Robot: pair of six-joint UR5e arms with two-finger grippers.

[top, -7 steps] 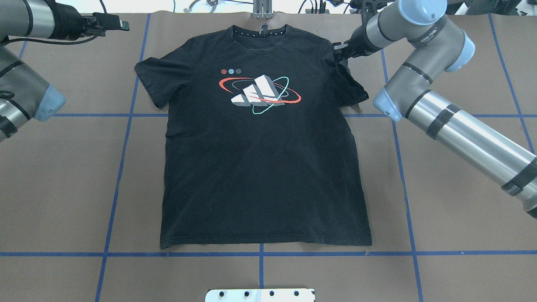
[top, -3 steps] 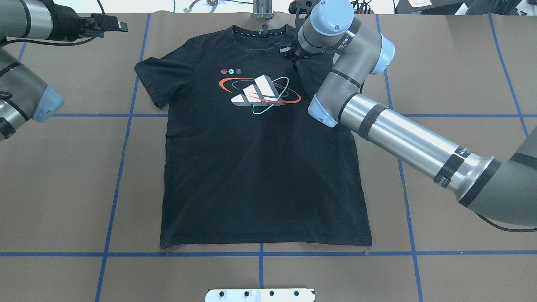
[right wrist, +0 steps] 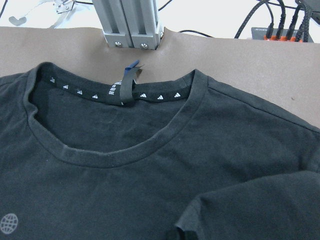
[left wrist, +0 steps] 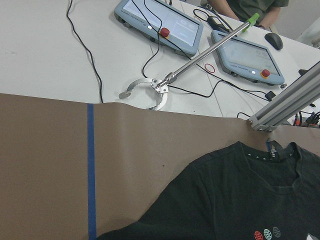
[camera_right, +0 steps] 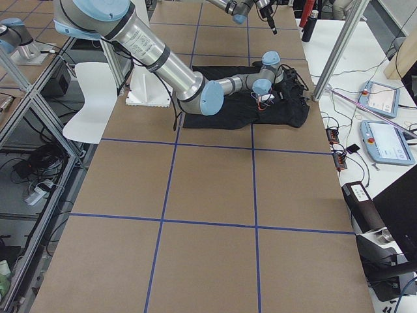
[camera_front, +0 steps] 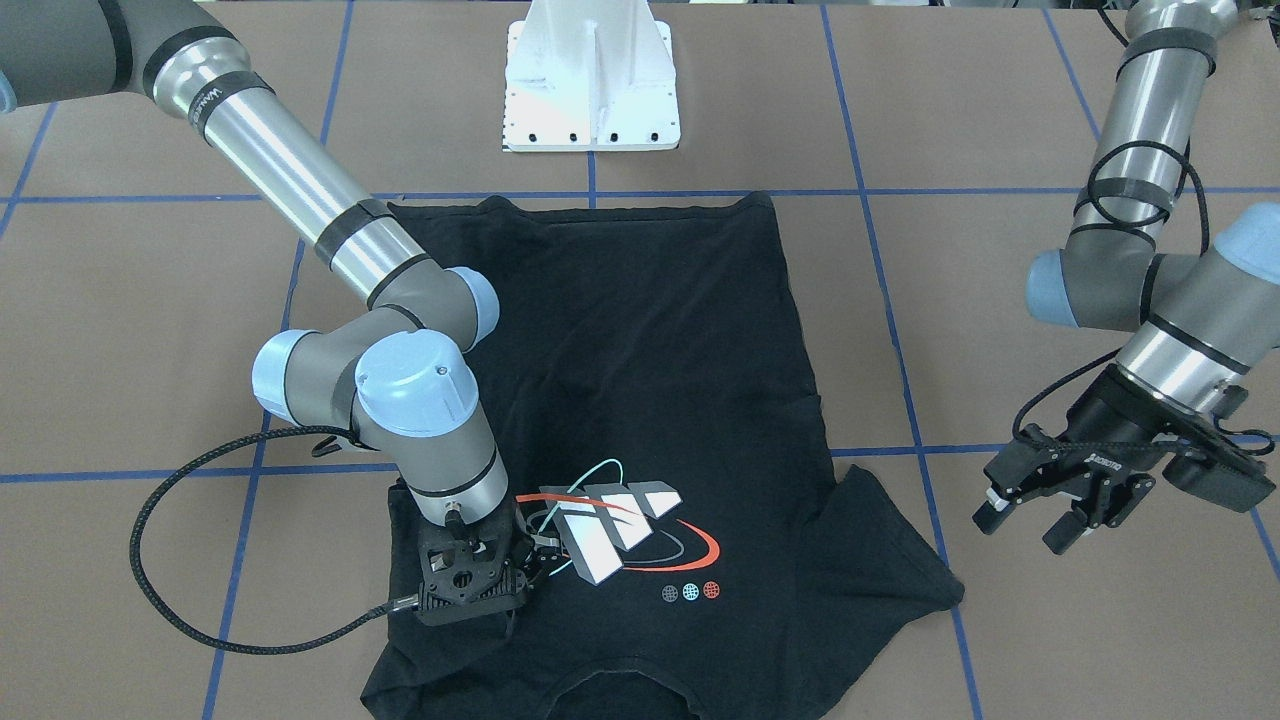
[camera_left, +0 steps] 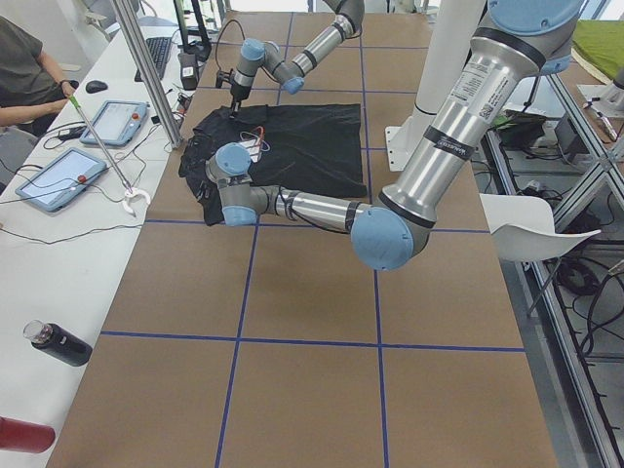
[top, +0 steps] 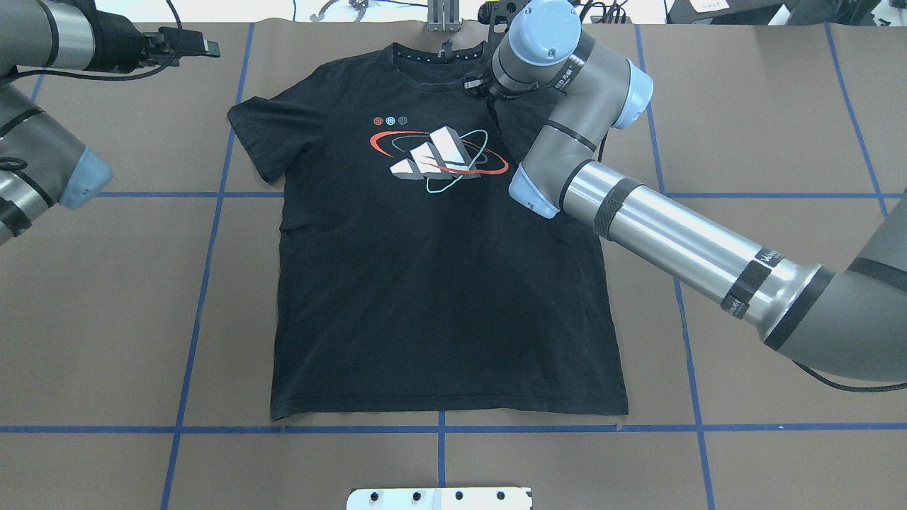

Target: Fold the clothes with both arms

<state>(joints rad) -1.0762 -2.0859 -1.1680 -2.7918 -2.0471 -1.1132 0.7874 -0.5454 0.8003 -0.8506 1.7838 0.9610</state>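
The black T-shirt (top: pixel 439 297) lies flat and logo up on the brown table, collar at the far edge. Its orbit logo (top: pixel 439 159) (camera_front: pixel 610 520) shows on the chest. My right gripper (top: pixel 483 88) (camera_front: pixel 475 585) is low over the chest beside the collar, shut on the shirt's right sleeve. That sleeve (right wrist: pixel 250 210) is folded inward over the chest. My left gripper (camera_front: pixel 1025 525) (top: pixel 193 44) hangs open above bare table, beyond the left sleeve (top: pixel 262 138) and apart from it. The collar (right wrist: pixel 125 155) fills the right wrist view.
The white pedestal base (camera_front: pixel 590 80) stands at the near edge. An aluminium post (top: pixel 443 18) rises just past the collar. Control tablets (left wrist: pixel 160 20) and cables lie on the side desk, where a person (camera_left: pixel 29 78) sits. Blue tape lines (top: pixel 205 234) cross the paper.
My right arm has swung left from the shirt's right shoulder to beside the collar, drawing the right sleeve inward over the chest. The left arm has hardly moved.
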